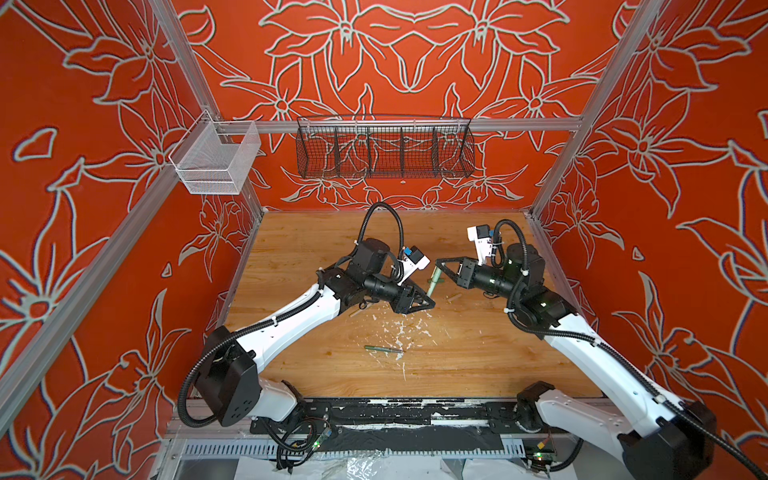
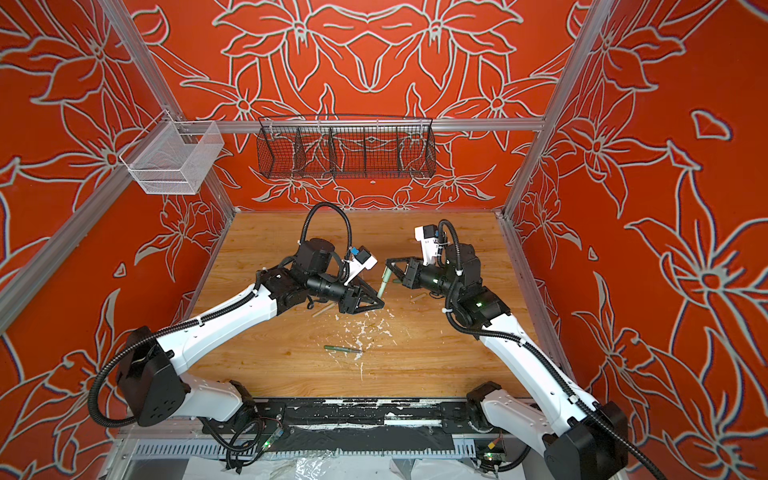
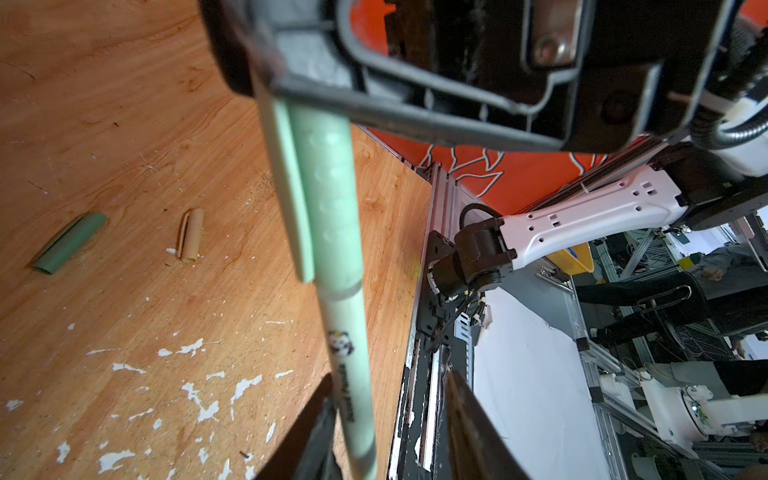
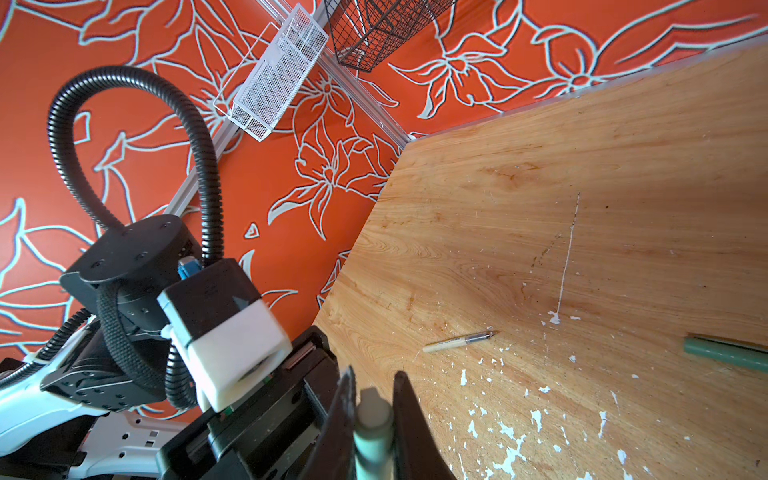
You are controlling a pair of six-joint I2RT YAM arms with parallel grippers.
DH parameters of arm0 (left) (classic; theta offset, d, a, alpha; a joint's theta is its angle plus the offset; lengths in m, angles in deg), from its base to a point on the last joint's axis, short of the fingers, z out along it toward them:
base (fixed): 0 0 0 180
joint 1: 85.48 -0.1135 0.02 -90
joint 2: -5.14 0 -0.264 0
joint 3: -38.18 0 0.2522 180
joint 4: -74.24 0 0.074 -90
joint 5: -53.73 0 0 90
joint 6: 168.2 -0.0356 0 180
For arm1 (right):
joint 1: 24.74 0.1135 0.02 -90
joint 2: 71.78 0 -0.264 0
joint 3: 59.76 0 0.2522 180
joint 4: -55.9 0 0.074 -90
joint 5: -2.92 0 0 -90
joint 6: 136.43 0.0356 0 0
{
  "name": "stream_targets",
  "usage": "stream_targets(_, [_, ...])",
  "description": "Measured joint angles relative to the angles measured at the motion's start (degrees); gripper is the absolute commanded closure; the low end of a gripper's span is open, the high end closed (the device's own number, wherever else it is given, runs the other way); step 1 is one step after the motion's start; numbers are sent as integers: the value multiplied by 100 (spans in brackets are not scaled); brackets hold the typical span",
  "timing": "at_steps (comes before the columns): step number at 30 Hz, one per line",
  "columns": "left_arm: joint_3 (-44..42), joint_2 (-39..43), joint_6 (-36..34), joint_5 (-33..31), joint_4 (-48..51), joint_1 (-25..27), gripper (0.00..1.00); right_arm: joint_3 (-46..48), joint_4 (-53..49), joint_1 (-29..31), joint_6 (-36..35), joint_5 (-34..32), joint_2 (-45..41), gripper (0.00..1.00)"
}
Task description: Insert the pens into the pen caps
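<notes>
My right gripper [image 4: 374, 382] pinched the light green cap [image 3: 328, 199], the pale green pen [image 3: 351, 374] seated inside; my left gripper [image 3: 390, 378] stood spread-fingered, barrel against one finger. I judged a straight coaxial push best.

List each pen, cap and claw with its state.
light green pen: capped, held aloft
light green cap: seated on its pen
dark green pen: uncapped, lying on table
tan pen: uncapped, lying on table
dark green cap: loose on table
tan cap: loose on table
right claw: shut on light green cap
left claw: open around that pen
</notes>
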Motion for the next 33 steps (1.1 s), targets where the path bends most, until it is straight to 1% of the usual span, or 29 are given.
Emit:
stream_targets(6, [26,-52,0,2,76,2,73,0,-2,-4,-4,-24,-7,100])
stream_targets(12, [79,-101,0,4,103,0,77,0,-4,-4,-7,-61,-59,100])
stream_targets(15, [120,-142,9,7,107,2,81,0,-2,-4,-22,-114,-96,100])
stream_targets(16, [142,-164,22,7,109,2,84,0,2,-4,-24,-118,-98,100])
stream_targets(19, [201,-229,66,-37,131,0,98,2,28,-11,-48,-114,-98,100])
stream_targets(20, [227,-256,90,-59,151,-2,100,2,33,-13,-72,-114,-98,100])
stream_targets(27, [752,-516,197,-284,621,0,100,7,114,-81,-306,-125,-111,100])
stream_targets(33, [1248,-852,186,-275,914,-26,100,61,280,-170,-483,-238,-160,100])
